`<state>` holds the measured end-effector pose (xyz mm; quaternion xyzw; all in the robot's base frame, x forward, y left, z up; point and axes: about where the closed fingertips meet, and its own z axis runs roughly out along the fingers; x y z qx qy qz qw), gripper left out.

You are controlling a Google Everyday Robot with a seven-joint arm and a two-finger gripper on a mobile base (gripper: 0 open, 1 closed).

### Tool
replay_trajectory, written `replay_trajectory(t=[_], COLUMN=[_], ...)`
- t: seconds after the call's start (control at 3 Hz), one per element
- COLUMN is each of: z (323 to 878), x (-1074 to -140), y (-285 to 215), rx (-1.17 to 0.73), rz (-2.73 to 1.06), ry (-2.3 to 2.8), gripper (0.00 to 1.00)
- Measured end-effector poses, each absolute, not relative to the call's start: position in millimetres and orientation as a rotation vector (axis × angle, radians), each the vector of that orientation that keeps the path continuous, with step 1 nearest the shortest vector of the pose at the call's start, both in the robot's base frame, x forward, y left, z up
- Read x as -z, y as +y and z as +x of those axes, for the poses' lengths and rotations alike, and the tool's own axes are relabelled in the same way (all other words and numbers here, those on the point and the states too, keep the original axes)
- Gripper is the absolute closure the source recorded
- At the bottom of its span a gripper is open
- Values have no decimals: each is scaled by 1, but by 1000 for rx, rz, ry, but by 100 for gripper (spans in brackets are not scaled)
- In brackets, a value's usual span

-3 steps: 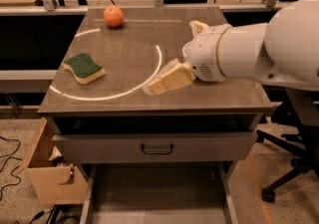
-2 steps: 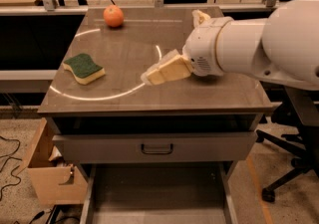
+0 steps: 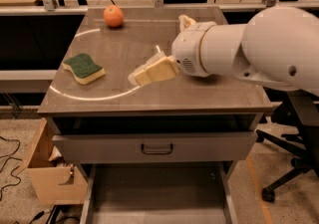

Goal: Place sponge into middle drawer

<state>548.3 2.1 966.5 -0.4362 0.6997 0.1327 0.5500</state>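
The sponge, dark green on top with a pale yellow body, lies flat on the left part of the cabinet top. My gripper hangs well above the cabinet top near its middle, to the right of the sponge and apart from it, with nothing in it. The white arm comes in from the right. The middle drawer stands pulled out at the bottom of the view, with light-grey side walls and a dark-grey floor. Nothing shows inside it.
A round orange fruit sits at the back left of the cabinet top. A grey drawer front with a dark bar handle sits above the open drawer. A cardboard box stands on the floor at left, an office chair base at right.
My gripper and arm have moved left across the cabinet top, toward the sponge. The sponge, the fruit and the drawers have not moved.
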Motion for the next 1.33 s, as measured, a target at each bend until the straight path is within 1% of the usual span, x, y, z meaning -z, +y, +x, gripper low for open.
replay_trajectory(t=[0.33,0.67,1.33], z=[564,581,599], x=[-944,-926,-904], y=[42,73,114], rx=[-403,-426,-429], rz=[-1002,-974,-967], ry=[1636,1624,1609], gripper=[0,0,0])
